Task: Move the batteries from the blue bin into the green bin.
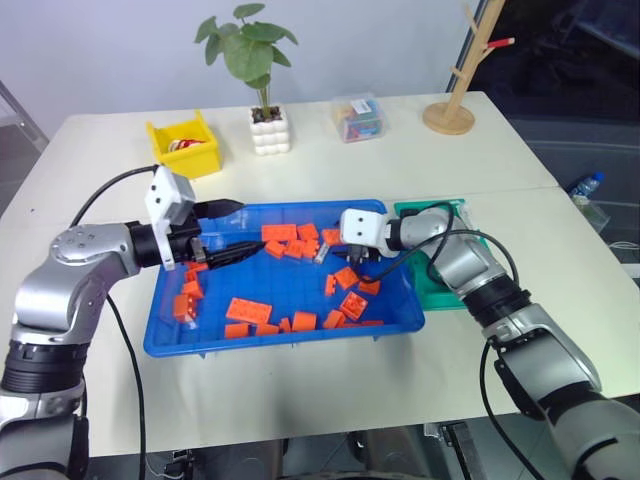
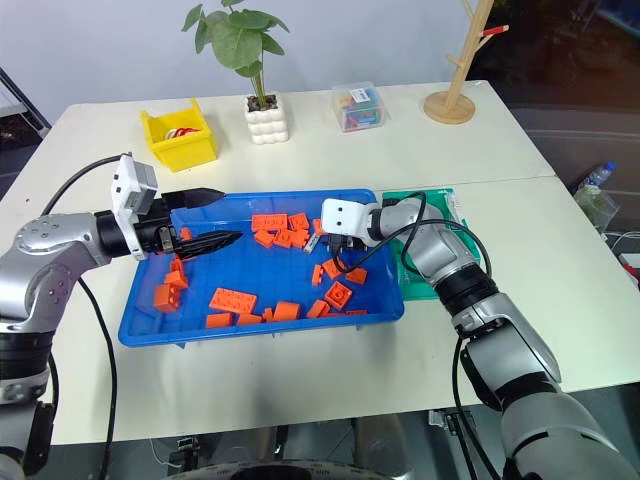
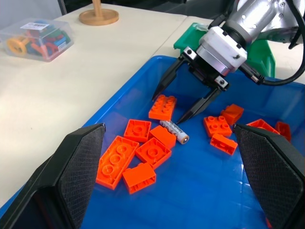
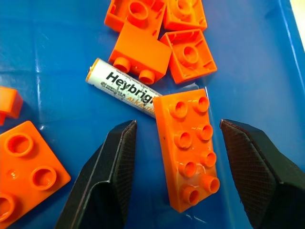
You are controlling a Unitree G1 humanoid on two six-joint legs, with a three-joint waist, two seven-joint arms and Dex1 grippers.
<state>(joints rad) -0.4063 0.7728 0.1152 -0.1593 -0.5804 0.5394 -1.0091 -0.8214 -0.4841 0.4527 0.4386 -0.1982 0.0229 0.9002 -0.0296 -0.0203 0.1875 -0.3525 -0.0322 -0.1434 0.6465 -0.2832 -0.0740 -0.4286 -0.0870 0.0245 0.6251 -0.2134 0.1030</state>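
One battery [image 4: 121,93], a silver-white cylinder with black print, lies on the floor of the blue bin [image 1: 400,300] among several orange bricks. It rests against a long orange brick [image 4: 188,150]. My right gripper [image 3: 167,109] hangs low over the bin's right half. It is open, and its fingers [image 4: 112,176] flank that long brick without touching it. The battery [image 3: 174,131] lies just beside one fingertip. My left gripper [image 1: 228,230] hovers open over the bin's left half, pointing toward the right one, holding nothing. The green bin [image 1: 432,288] stands against the blue bin's right side, partly hidden by my right arm.
Orange bricks [image 1: 245,310] are scattered across the blue bin. At the back of the table stand a yellow bin [image 1: 185,145], a potted plant [image 1: 268,120], a clear box of coloured pieces [image 1: 358,118] and a wooden stand [image 1: 455,110].
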